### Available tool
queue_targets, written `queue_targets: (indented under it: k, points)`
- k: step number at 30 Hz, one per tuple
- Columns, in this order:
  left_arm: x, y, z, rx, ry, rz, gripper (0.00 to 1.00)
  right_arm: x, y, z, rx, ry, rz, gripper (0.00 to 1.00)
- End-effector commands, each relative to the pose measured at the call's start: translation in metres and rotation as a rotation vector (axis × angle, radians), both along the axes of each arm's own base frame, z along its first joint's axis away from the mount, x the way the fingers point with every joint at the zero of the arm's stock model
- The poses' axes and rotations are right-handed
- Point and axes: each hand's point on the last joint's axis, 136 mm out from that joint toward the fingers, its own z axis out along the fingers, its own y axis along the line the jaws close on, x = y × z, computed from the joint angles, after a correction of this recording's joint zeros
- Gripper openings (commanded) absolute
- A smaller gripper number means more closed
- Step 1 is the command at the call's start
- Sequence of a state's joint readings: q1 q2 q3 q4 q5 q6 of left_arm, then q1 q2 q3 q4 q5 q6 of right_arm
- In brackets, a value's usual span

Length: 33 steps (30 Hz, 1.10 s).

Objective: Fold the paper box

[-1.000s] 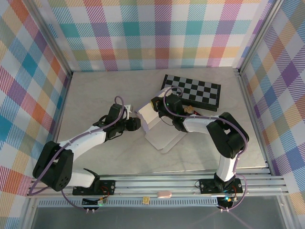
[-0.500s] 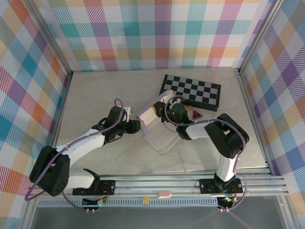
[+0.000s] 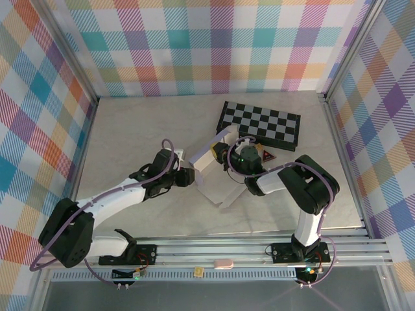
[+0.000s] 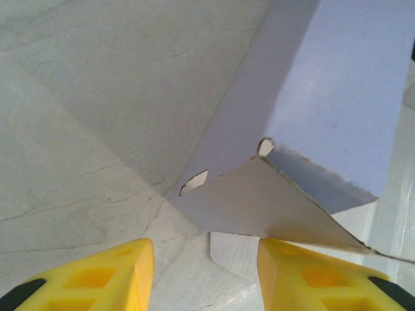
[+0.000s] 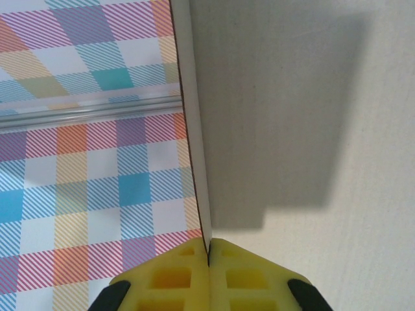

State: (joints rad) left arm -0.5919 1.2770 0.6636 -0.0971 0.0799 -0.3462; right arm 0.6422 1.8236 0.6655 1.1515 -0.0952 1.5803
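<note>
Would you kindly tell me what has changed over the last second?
The right gripper, shut on a flap of the box, tilted it so that more of its lavender side now shows from above. The left gripper barely moved. The checkerboard stayed put.

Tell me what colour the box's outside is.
Pale lavender: the box shows it best in the left wrist view.

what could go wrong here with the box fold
The right gripper pinches just the thin edge of the paper box panel, so it might slip free or crease. The left gripper is open beside a loose corner flap, so the box may slide or that flap may snag.
</note>
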Motion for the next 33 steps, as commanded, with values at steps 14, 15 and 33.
queue_targets:
  k: [14,15,33]
  points:
    - [-0.023,-0.019,0.010,-0.068,-0.170,-0.094,0.40,-0.001,-0.002,-0.028,-0.060,0.092,0.018,0.00]
    - [-0.022,-0.018,0.008,-0.062,-0.168,-0.089,0.40,-0.002,-0.001,-0.028,-0.061,0.093,0.021,0.00]
    - [0.012,-0.030,0.017,-0.040,-0.219,-0.036,0.40,-0.004,-0.002,-0.032,-0.070,0.109,0.028,0.00]
